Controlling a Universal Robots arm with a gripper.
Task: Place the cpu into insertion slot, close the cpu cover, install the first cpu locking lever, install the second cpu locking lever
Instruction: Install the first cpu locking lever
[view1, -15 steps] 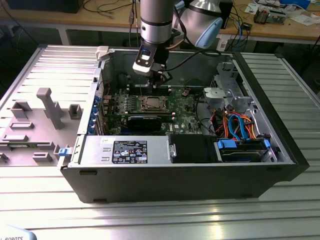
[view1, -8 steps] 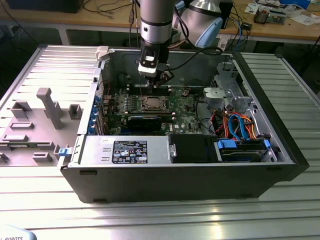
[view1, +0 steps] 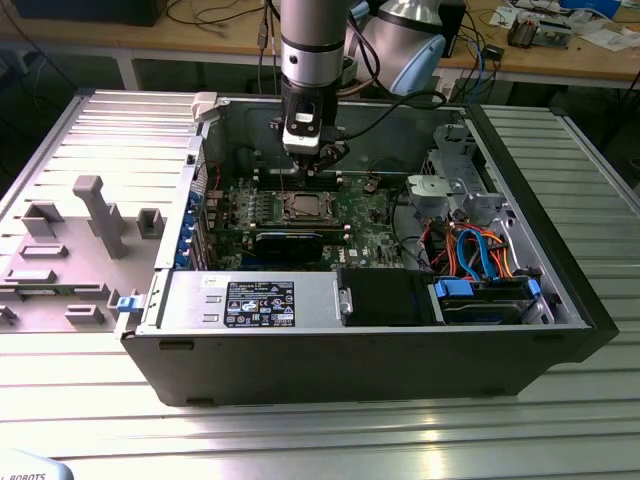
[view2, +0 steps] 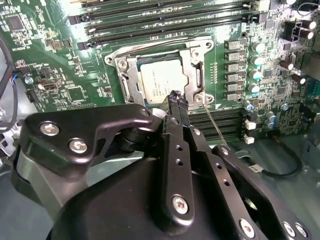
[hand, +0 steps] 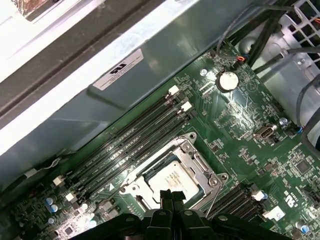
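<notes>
Over the green mobo (view1: 370, 215) inside the open dark-grey PC case (view1: 350, 365), which sits on the ribbed metal surface (view1: 300, 430), the arm's black two-finger tool (view2: 176, 97) hangs right at the socket. Its tips look pinched together w/ nothing between them, so it's carrying nothing. The small flat square cpu (view2: 159, 82) w/ the silver-grey metal top already lies in the socket. The thin silvery square-frame cpu cover (view2: 128, 75) looks folded down around it, w/ the cpu top showing thru the cut-out. A thin steel-wire locking lever (view2: 216, 127) runs out from the socket corner just beside the tips, so the step in hand is prob a lever install.

To do it well: push w/ the closed tips on the wire only and keep off the cpu top and the small parts nearby. Press down and sideways so the wire tucks under its hook. Go slow, b/c springy wire can slip off narrow tips.

Hard to call: whether the tips touch the cover or hover just above it, and whether either lever is latched. The tool's own body covers the near edge of the socket in both wrist views. The second lever can't be picked out for sure.
</notes>
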